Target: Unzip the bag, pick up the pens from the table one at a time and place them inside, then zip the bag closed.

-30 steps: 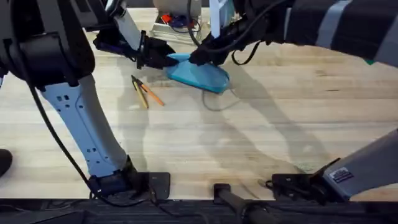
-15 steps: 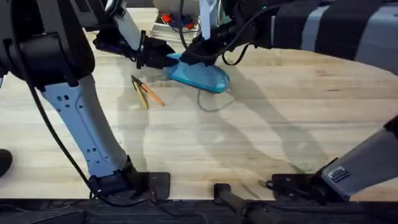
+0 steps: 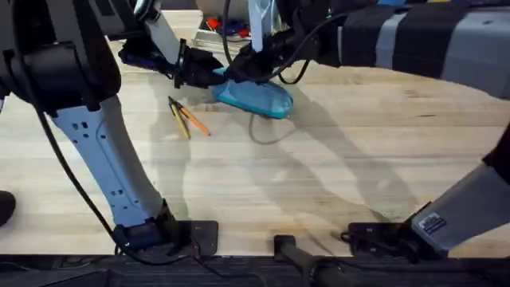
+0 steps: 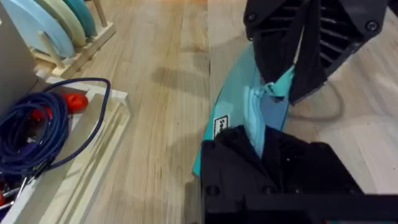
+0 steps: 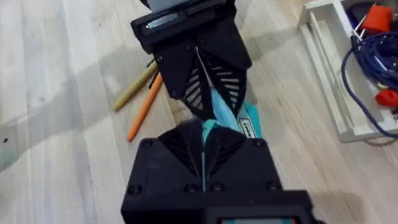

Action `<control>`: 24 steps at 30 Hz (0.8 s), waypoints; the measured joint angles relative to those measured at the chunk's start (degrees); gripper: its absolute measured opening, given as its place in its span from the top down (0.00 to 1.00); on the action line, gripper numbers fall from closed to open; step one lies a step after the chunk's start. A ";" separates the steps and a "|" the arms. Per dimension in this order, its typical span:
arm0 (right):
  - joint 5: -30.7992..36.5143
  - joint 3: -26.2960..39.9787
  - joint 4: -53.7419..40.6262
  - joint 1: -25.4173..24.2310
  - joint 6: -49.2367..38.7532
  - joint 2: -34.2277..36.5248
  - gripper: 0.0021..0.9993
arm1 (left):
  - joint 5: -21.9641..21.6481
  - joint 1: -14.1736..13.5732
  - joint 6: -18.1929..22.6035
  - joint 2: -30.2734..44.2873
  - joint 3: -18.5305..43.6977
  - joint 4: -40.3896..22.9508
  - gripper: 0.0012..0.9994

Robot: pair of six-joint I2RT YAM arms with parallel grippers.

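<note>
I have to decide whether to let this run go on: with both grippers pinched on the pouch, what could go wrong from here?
1. The left gripper and right gripper both clamp the bag close together at one end; if the right one holds fabric rather than the zipper pull, pulling may just drag or lift the bag.
2. A dragged bag could sweep toward the pens lying close by on the table.

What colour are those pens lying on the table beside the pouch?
One pen is orange, the other yellowish, clearest in the right wrist view.
</note>
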 joint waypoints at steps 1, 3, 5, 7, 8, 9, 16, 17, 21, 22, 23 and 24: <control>0.12 0.00 0.23 0.12 0.00 0.08 0.97 | 0.02 0.12 0.00 0.00 0.00 -0.01 0.96; 0.23 0.00 0.65 0.43 0.00 0.44 0.97 | 0.00 0.25 0.01 0.00 0.00 -0.01 0.96; 0.21 0.00 1.26 0.64 -0.02 0.99 0.97 | -0.04 0.28 0.00 0.00 0.00 0.01 0.96; 0.20 0.00 2.16 0.75 0.10 1.39 0.97 | -0.05 0.28 0.00 0.00 0.00 0.08 0.96; 0.19 0.00 2.57 0.77 0.31 1.51 0.97 | -0.07 0.28 0.00 0.00 0.00 0.10 0.96; 0.21 0.00 2.85 0.77 0.58 1.53 0.97 | -0.04 0.28 0.00 0.00 0.00 0.19 0.96; 0.21 0.00 3.83 0.77 1.94 1.59 0.97 | -0.02 0.32 0.00 0.00 0.00 0.21 0.96; 0.24 0.00 4.12 0.80 2.11 1.63 0.97 | -0.04 0.35 0.00 0.00 0.00 0.22 0.96; 0.24 0.00 5.23 0.95 3.02 2.27 0.97 | -0.09 0.67 0.00 0.00 0.11 0.28 0.96; 0.24 0.00 5.37 1.02 3.04 2.25 0.97 | -0.11 0.79 0.00 0.00 0.13 0.25 0.96; 0.25 0.00 5.42 1.10 3.09 2.25 0.97 | -0.11 0.84 0.00 0.00 0.13 0.23 0.96; 0.25 0.00 5.60 1.18 3.21 2.25 0.97 | -0.11 0.87 0.00 0.00 0.13 0.21 0.96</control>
